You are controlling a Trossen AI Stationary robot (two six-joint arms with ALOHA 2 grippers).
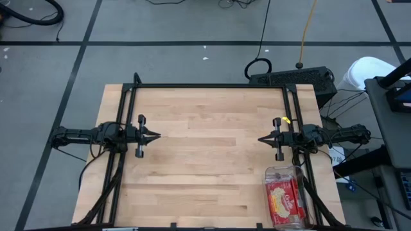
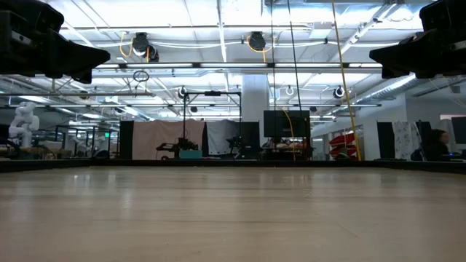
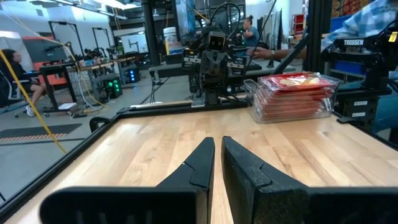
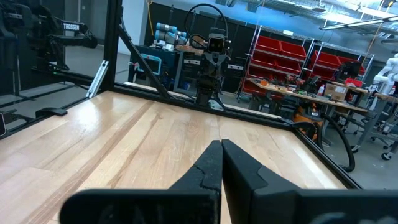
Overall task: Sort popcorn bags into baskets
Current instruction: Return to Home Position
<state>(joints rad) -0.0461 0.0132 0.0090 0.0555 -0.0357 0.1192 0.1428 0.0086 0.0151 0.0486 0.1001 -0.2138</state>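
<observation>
Both arms are matte black, jointed tubes: the left arm (image 1: 90,135) at nine o'clock on the table, the right arm (image 1: 334,135) at three. The left gripper (image 1: 156,135) and right gripper (image 1: 261,138) each carry a short crossbar and two wedge-shaped black fingers (image 3: 200,163) tapering to a point. Thin black cables (image 1: 85,172) trail toward six o'clock. A small yellow spot (image 1: 286,120) sits at twelve o'clock of the right crossbar.

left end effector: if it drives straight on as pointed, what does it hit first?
Probably the right end effector, facing it tip to tip across the table. The left end effector lines up with it; the clear bin sits off that line.
</observation>
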